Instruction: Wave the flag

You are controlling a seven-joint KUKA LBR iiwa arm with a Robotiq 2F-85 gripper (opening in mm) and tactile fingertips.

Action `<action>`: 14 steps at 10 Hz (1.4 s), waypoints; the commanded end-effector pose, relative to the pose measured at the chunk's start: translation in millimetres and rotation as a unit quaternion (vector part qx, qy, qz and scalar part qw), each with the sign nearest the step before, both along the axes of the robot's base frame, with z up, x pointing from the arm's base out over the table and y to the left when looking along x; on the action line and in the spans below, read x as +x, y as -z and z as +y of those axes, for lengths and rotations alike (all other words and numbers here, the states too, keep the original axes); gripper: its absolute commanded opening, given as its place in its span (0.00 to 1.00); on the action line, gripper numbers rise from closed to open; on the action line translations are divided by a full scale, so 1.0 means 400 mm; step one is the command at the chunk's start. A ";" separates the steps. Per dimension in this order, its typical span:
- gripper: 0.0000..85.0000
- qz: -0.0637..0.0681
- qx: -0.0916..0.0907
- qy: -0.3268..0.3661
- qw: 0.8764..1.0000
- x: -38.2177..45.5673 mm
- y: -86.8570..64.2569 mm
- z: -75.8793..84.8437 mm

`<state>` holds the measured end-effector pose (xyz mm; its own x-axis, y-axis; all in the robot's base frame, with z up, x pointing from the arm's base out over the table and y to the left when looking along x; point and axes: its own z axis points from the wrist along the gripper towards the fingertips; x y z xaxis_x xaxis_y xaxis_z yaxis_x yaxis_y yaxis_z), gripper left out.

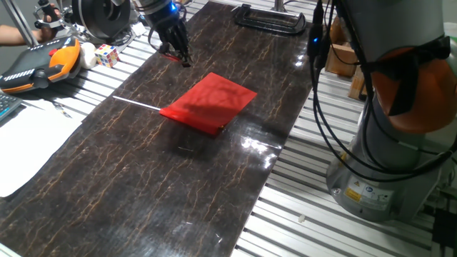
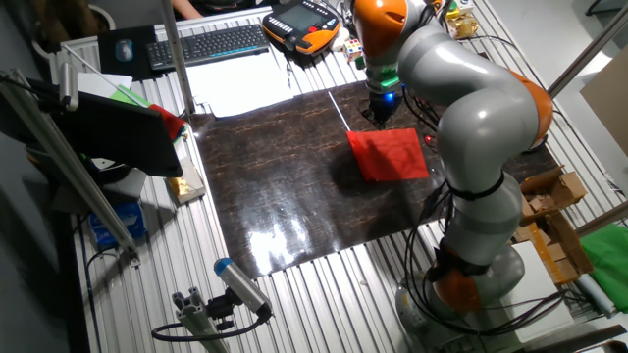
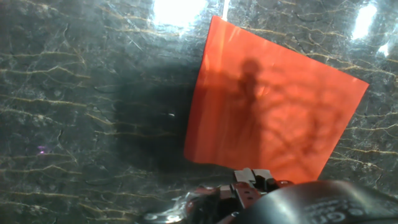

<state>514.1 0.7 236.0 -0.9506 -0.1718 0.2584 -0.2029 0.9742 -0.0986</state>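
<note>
The flag lies flat on the dark marbled table (image 1: 143, 185): a bright red sheet (image 1: 211, 102) with a thin white stick (image 1: 136, 103) poking out to the left. It also shows in the other fixed view (image 2: 389, 155) and fills the upper right of the hand view (image 3: 273, 112). My gripper (image 1: 184, 58) hovers above the table behind the flag, apart from it. Its fingers look closed together and hold nothing. In the hand view the fingertips (image 3: 252, 180) sit just below the sheet's lower edge.
An orange teach pendant (image 1: 43, 64) and a Rubik's cube (image 1: 107, 54) lie at the left, beside white paper (image 1: 32, 143). A black clamp (image 1: 271, 18) rests at the table's far end. The arm's base (image 1: 385, 164) stands at the right.
</note>
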 end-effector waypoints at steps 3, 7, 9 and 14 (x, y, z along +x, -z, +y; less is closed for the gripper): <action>0.01 0.000 0.003 -0.008 1.000 0.000 0.000 0.000; 0.01 -0.001 0.003 -0.011 1.000 0.000 0.000 0.000; 0.01 -0.001 0.006 -0.017 1.000 0.000 0.000 0.000; 0.01 -0.033 0.005 0.009 0.999 0.000 0.000 0.000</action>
<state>513.9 0.4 235.2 -0.9706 -0.1544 0.1844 -0.1767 0.9780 -0.1111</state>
